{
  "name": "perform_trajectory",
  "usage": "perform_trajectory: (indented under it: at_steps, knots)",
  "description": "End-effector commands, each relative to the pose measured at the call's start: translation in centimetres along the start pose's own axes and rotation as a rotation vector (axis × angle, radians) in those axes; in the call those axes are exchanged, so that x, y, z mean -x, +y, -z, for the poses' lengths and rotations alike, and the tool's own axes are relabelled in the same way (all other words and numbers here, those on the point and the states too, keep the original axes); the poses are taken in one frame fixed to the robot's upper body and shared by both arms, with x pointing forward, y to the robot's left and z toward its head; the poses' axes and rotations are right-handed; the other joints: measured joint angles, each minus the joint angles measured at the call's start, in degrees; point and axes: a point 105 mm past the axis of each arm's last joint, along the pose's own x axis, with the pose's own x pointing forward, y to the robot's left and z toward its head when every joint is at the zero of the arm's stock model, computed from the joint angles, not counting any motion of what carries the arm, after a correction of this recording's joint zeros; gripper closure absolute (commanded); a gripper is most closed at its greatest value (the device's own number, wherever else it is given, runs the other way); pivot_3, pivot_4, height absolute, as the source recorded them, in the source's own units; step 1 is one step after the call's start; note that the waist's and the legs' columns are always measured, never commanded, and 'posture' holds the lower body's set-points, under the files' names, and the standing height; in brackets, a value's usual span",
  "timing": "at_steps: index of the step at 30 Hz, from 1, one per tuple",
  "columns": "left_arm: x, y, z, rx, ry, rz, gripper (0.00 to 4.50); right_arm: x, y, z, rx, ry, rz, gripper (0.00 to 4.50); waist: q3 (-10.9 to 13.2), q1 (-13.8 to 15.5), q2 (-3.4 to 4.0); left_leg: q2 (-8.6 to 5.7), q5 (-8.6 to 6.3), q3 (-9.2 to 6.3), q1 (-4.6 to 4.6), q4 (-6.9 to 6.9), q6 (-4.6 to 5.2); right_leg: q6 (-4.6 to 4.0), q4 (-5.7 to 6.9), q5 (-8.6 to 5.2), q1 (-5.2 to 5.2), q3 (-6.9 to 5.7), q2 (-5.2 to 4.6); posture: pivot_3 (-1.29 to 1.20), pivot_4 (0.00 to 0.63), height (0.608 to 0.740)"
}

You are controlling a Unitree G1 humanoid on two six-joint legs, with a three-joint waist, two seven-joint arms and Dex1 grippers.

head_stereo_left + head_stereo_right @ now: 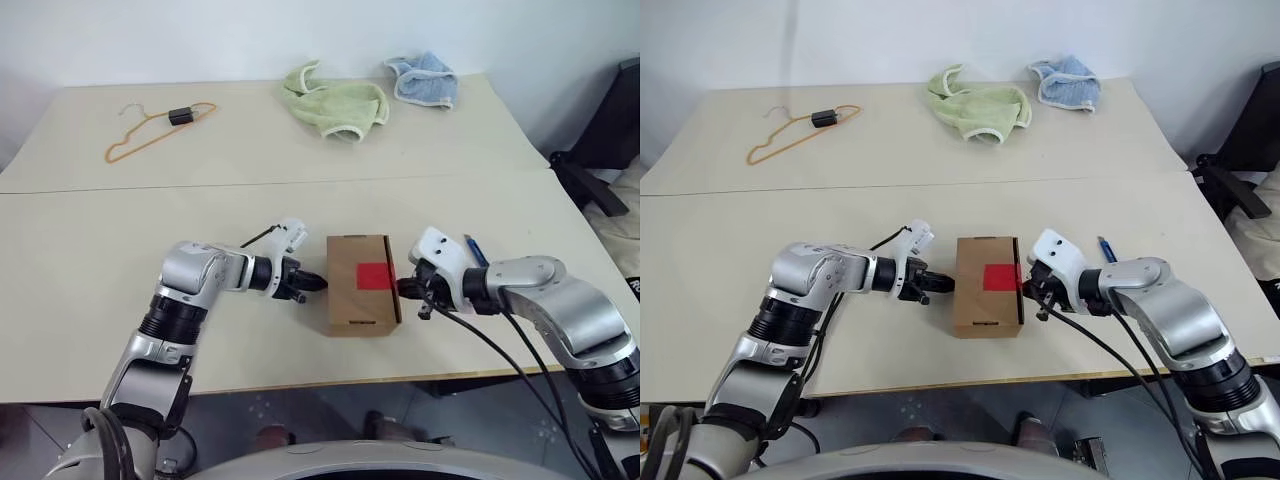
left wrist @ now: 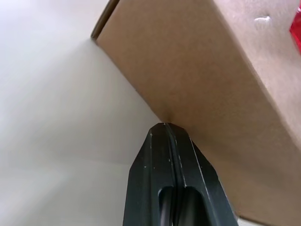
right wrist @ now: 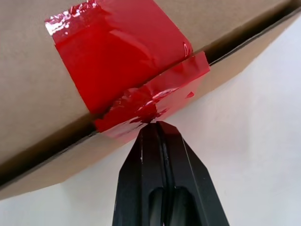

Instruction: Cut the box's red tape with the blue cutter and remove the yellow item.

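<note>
On the near half of the desk (image 1: pixel 90 280), your box (image 1: pixel 360 283) is lying flat with its lid up, and the red tape (image 1: pixel 374 274) is sitting at the lid's right edge, folding over onto the side wall. Your two arms are flanking it. The left gripper (image 1: pixel 318 282) is pressing its tips against the box's left wall; in the left wrist view you are seeing its jaws fully closed, holding nothing, with the fingertips (image 2: pixel 165 129) touching the brown cardboard low on that wall. The right gripper (image 1: pixel 403 289) is meeting the box from the opposite side; in the right wrist view its jaws are likewise closed and empty, and the fingertips (image 3: pixel 157 126) are resting right at the lower edge of the tape's folded-over part, where the tape is looking wrinkled.

The blue cutter (image 1: pixel 1106 249) is lying on the desk just behind your right wrist, apart from the box, with neither gripper on it. You cannot see the yellow item, as the lid is closed.

Across the far half of the desk, an orange wire hanger (image 1: pixel 150 132) is lying to the left, a pale green cloth (image 1: pixel 335 104) is bunched near the middle, and a blue cloth (image 1: pixel 425 80) is sitting just right of it.
</note>
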Motion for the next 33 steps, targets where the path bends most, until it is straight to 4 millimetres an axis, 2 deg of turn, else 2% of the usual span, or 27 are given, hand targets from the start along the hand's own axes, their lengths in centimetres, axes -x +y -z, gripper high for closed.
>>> perform_trajectory:
  at_steps: [1,6,10,13,16,19,22,24,25,31,33]
  knots:
    - [-0.1,-0.8,-1.1,-0.041,-0.023,0.029,4.5,0.2,-0.1,-0.9,0.04,-0.026,0.023,4.49,0.0,0.0,0.0,0.0,0.0,0.0,0.0,0.0,0.0,0.0,0.0,0.0,0.0,0.0,0.0,0.0,0.15,0.74]
    - [0.7,0.0,-1.0,-0.058,-0.011,-0.002,4.5,0.6,-1.7,-0.2,0.049,0.01,0.117,4.49,0.0,-0.1,0.0,0.0,0.0,0.01,0.0,-0.01,0.0,0.0,0.0,0.0,0.0,0.0,0.0,0.0,0.15,0.74]
    - [2.8,2.4,-1.7,-0.086,-0.047,-0.099,4.5,2.4,-4.8,0.6,0.046,0.053,0.331,4.49,0.0,-0.1,0.0,0.0,0.0,0.02,0.0,-0.01,0.0,0.0,0.0,0.0,-0.01,0.0,0.0,0.0,0.15,0.74]
    - [4.6,3.7,-2.7,-0.122,-0.089,-0.146,4.5,4.1,-6.1,1.0,0.03,0.065,0.434,4.49,0.0,-0.1,0.0,0.0,0.0,0.04,0.0,-0.02,0.0,0.0,0.0,0.0,-0.02,0.0,0.0,0.0,0.15,0.74]
    - [6.2,3.4,-4.7,-0.154,-0.158,-0.122,4.5,5.5,-6.1,0.8,0.006,0.061,0.472,4.49,0.0,0.1,0.0,0.0,0.0,0.06,-0.01,-0.03,0.0,0.0,-0.01,0.0,-0.02,0.0,0.0,0.0,0.15,0.74]
    - [6.9,0.4,-7.4,-0.225,-0.208,0.005,4.5,6.3,-3.8,-1.1,-0.062,-0.035,0.363,3.94,0.0,0.2,0.0,0.0,0.0,0.02,-0.17,0.01,0.01,0.01,-0.01,0.01,-0.08,-0.03,0.0,0.0,0.15,0.74]
    - [6.3,-2.0,-8.4,-0.277,-0.189,0.108,4.5,6.6,-2.2,-2.3,-0.047,-0.064,0.311,3.0,0.0,0.1,0.0,-0.01,0.0,-0.01,-0.27,0.06,0.01,0.03,-0.01,0.02,-0.16,-0.06,0.0,0.0,0.15,0.74]
    - [5.5,-3.4,-8.3,-0.319,-0.147,0.174,4.5,6.6,-1.7,-3.0,-0.062,-0.08,0.299,2.22,0.0,-0.1,0.01,-0.01,0.0,0.0,-0.27,0.05,0.01,0.04,-0.01,0.02,-0.16,-0.05,0.0,0.0,0.15,0.74]
    - [5.1,-4.0,-8.1,-0.333,-0.129,0.198,4.5,6.5,-1.6,-3.3,-0.074,-0.084,0.296,2.0,0.0,-0.1,0.02,-0.01,0.0,0.02,-0.25,0.05,0.01,0.04,-0.01,0.02,-0.16,-0.03,0.0,0.0,0.15,0.74]
    - [2.9,-5.7,-5.9,-0.372,-0.003,0.294,4.5,5.9,-1.9,-4.6,-0.162,-0.121,0.333,0.04,0.0,-0.2,0.02,0.01,0.0,0.05,-0.29,0.06,0.01,0.04,0.08,0.02,-0.28,0.04,0.01,0.0,0.15,0.74]
    - [2.5,-5.9,-5.4,-0.376,0.021,0.305,4.5,5.6,-2.2,-4.9,-0.196,-0.129,0.345,0.04,0.0,-0.2,0.02,0.0,0.0,0.11,-0.35,0.07,0.01,0.03,0.16,0.03,-0.41,0.1,0.01,0.0,0.15,0.74]
